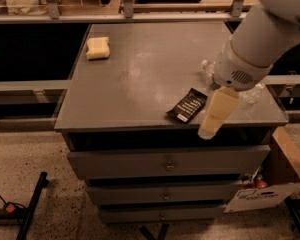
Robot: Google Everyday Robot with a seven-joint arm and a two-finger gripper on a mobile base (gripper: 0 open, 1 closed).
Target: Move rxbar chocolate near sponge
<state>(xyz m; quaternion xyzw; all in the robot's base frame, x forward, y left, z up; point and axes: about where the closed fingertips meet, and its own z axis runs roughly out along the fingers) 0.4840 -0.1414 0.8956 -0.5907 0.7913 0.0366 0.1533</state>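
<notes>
The rxbar chocolate (187,105), a flat black wrapper with white lettering, lies near the front edge of the grey cabinet top (140,79). The pale yellow sponge (98,48) sits at the far left corner of the top. My gripper (216,113), with cream-coloured fingers, hangs from the white arm just right of the bar, over the front edge, not touching it. A clear plastic water bottle (252,91) lies behind the arm at the right, mostly hidden.
The cabinet has several drawers (167,163) below the top. A cardboard box (285,164) stands on the floor at the right. A black stand leg (32,199) and cable lie on the floor at the left. Shelving rails run behind.
</notes>
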